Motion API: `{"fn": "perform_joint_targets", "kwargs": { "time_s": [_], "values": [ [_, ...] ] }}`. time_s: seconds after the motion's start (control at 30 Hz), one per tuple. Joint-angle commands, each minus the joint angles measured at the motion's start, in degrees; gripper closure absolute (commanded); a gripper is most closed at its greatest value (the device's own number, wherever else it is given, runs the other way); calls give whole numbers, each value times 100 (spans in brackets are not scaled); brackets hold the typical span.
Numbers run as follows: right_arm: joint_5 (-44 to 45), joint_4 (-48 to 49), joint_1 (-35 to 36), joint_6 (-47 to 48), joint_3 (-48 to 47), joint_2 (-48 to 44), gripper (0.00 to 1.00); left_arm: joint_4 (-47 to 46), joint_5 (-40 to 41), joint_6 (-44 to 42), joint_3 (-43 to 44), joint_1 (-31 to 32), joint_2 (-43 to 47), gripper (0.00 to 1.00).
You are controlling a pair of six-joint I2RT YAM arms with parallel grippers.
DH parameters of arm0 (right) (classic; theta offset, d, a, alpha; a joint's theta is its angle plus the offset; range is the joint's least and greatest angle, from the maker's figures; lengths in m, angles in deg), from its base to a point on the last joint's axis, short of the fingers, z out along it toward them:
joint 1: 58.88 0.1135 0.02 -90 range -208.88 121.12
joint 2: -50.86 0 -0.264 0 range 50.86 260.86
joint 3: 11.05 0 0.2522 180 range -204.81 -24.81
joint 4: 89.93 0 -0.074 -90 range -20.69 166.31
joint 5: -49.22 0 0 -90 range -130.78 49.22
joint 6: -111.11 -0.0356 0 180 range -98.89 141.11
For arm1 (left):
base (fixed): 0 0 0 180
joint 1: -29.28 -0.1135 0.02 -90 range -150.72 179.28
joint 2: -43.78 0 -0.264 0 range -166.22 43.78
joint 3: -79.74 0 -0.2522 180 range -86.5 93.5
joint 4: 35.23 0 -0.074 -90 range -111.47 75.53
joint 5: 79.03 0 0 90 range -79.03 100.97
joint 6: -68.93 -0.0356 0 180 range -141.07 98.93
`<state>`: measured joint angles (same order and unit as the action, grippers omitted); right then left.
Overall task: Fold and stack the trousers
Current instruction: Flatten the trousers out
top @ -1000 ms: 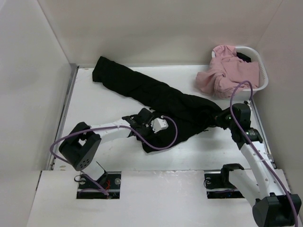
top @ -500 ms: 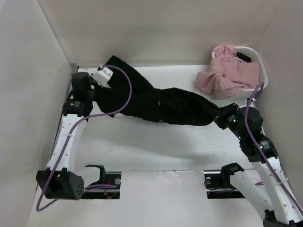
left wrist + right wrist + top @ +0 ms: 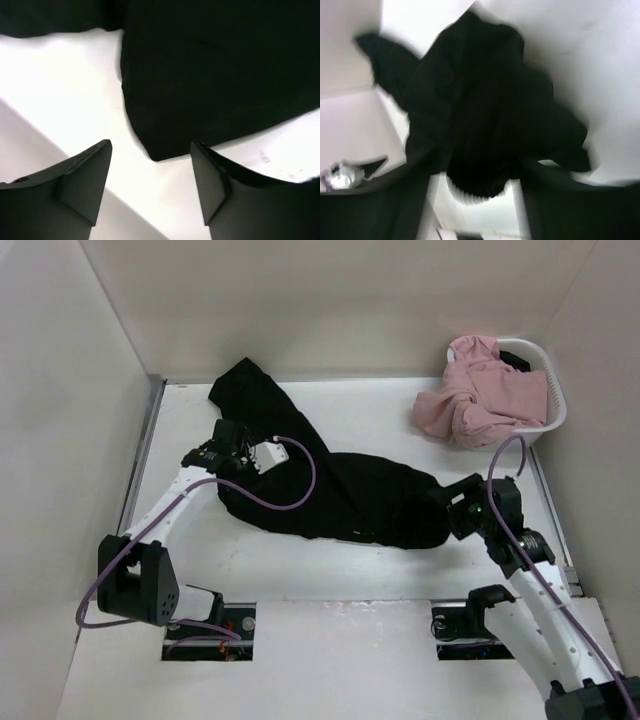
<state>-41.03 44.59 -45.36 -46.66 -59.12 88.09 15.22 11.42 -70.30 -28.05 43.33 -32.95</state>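
1. Since half a second ago, your left gripper (image 3: pixel 228 440) has swung back from the far-left corner. The black fabric trousers (image 3: pixel 340 490) now lie slack and diagonal on the white table (image 3: pixel 200 540), with your right gripper (image 3: pixel 448 508) at their right end.
2. Left wrist: the fingers (image 3: pixel 80 170) stand apart, holding nothing, with a cloth corner between them. Descend squarely before you close.
3. Right wrist: it's blurred, yet the fingers look open at the bunched cloth.

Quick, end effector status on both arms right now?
Left end effector: open, empty, at the edge of the black trousers.
Right end effector: looks open at the black trousers' right end, though the wrist view is blurred.
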Motion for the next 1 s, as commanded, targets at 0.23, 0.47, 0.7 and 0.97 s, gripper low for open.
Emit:
{"fn": "perform_joint_targets", "kwargs": {
  "time_s": [0.23,0.47,0.7,0.97],
  "values": [
    [665,-1247,-1392,2828,-1245,538,0,92,131,608,-17,-627,729,29],
    [1913,-1908,-707,3929,-1175,1858,0,-143,175,880,-1116,-433,765,30],
    [2284,-2373,-102,4965,-1745,2130,0,-1066,236,1232,-1346,-293,299,30],
    [1800,-2209,3237,5158,-2265,2893,0,-1655,87,1469,-1381,-126,150,29]
  ]
}}
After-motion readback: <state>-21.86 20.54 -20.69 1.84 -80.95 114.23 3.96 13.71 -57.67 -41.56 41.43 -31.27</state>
